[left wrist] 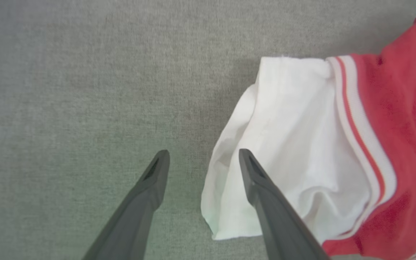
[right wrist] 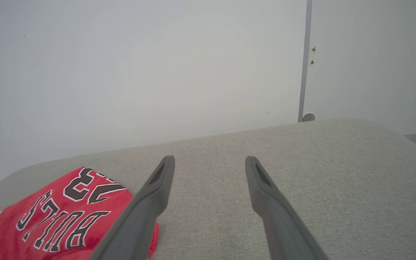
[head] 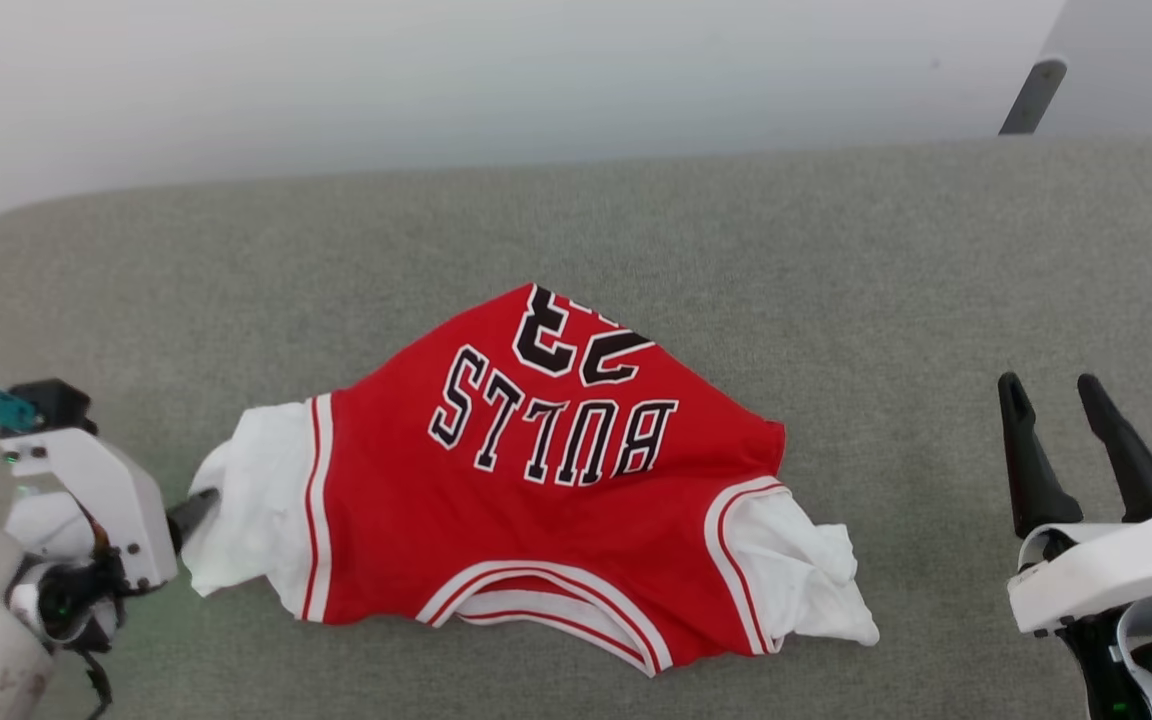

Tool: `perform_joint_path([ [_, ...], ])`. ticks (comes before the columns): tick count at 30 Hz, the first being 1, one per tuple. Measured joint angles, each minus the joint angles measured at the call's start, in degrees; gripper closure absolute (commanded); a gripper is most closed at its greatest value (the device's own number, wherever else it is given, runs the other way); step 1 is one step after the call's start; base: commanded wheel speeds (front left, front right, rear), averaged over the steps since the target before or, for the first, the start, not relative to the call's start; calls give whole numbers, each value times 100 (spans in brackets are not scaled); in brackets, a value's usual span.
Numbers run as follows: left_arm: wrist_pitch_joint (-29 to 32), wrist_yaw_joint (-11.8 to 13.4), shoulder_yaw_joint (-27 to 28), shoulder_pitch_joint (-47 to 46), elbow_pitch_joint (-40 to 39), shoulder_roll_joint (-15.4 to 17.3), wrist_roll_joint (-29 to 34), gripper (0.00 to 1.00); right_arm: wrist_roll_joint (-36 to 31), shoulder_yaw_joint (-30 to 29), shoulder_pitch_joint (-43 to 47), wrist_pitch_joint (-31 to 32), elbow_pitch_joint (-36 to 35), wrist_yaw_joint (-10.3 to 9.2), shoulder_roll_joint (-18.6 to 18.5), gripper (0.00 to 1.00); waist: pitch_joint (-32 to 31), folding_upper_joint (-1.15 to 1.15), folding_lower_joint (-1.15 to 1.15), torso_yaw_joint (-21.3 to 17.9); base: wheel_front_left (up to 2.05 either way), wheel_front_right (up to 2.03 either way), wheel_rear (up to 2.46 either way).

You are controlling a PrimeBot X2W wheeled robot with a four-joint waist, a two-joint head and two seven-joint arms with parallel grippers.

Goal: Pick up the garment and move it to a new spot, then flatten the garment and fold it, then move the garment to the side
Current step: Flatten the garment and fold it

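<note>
Left gripper [left wrist: 203,153]: nearest the lens, low at the left. Jaws wide apart, nothing between them. One finger [left wrist: 265,195] crosses the edge of a white sleeve [left wrist: 284,137]; contact cannot be told.

Right gripper [head: 1048,382]: low at the right, jaws wide apart, empty, well apart from the shirt [head: 536,500].

Shirt: lies mid-pad on the grey pad [head: 836,250], rumpled, lettering upside down to the head camera, collar edge toward the robot.

Edges: the pad's far edge runs along the white wall [head: 436,80], and its far left corner is rounded. In the right wrist view the far right corner also curves off.

Open room:
- a wide bare band between shirt and far edge
- bare pad between the second sleeve [head: 801,570] and the right gripper
- bare pad left of the left sleeve

Count:
- shirt, 1
- white sleeves, 2
- grippers, 2, with two dark fingers each
- grey bar [head: 1033,95] at the wall, 1
</note>
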Motion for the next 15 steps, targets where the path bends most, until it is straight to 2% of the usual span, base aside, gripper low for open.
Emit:
perform_joint_path([
  [7, -534, 23, 86, 311, -580, 254, 60, 0, 10, -16, 232, -3, 86, 0, -3, 0, -333, 0, 0, 51, 0, 0, 0],
  [15, -1893, 431, 349, 1183, -1758, 563, 216, 0, 121, 46, 604, 99, 232, 0, -58, 0, -748, 0, 0, 193, 0, 0, 0],
])
